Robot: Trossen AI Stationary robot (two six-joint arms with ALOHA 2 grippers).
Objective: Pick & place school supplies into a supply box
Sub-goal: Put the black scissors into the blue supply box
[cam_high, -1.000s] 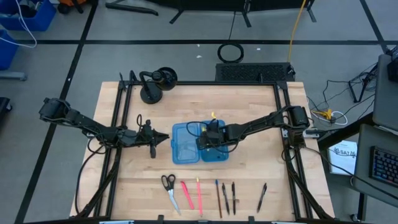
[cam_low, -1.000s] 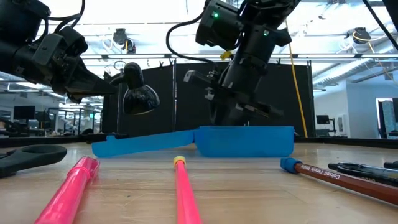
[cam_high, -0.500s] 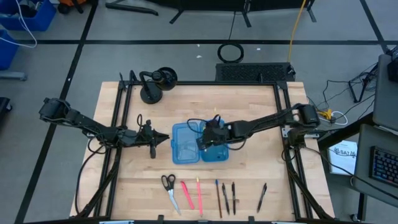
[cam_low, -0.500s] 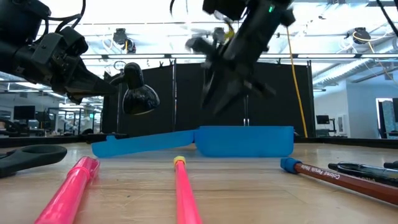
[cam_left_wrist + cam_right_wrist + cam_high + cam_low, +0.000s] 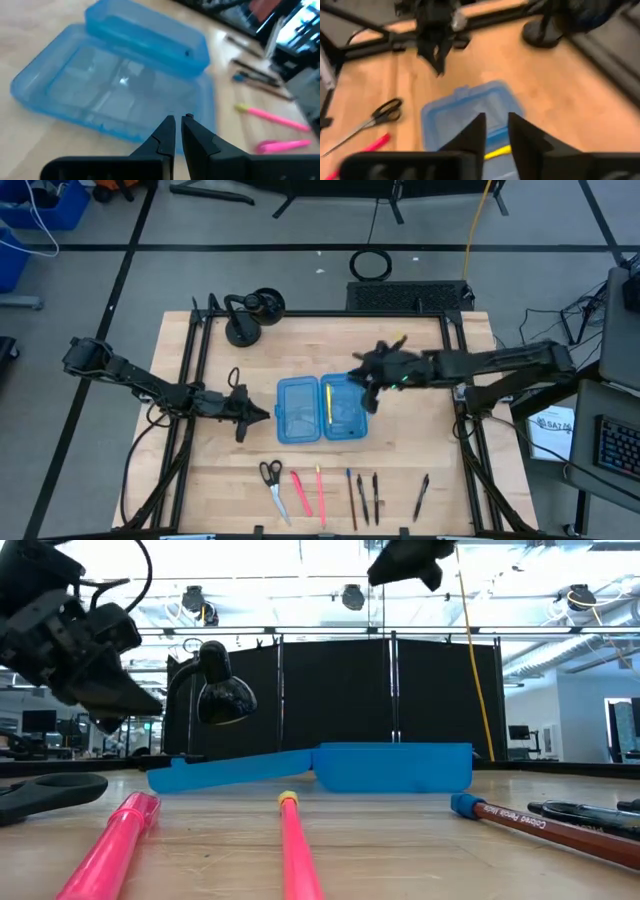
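The yellow pencil [image 5: 328, 401] lies inside the open supply box [image 5: 320, 410], in the right half close to the hinge, running lengthwise front to back. The box, a translucent blue pencil case, sits opened flat at the middle of the worktop [image 5: 410, 460]; from table height its deeper half stands taller than the shallow one.

The right gripper [image 5: 371, 386] is raised above the box's far right corner, its arm reaching in almost level from the right edge of the worktop. In the right wrist view its two fingers [image 5: 472, 133] stand a little apart with nothing between them, and the pencil shows below them in the box. The gripper is clear of the box and touches nothing.

The left gripper [image 5: 240, 415] waits just left of the box, arm stretched in from the left side, fingers pressed nearly together and empty; its wrist view looks across the shallow half.

Along the near edge lie the rest of the supplies in a row: black-handled scissors [image 5: 273, 483], a pink marker [image 5: 300, 491], a slimmer pink marker with a yellow tip [image 5: 320, 492], a blue-capped pen [image 5: 351, 497], two dark pens [image 5: 369, 496], and one more dark pen [image 5: 421, 496] set apart to the right. A black desk lamp [image 5: 250, 315] stands at the far left corner.
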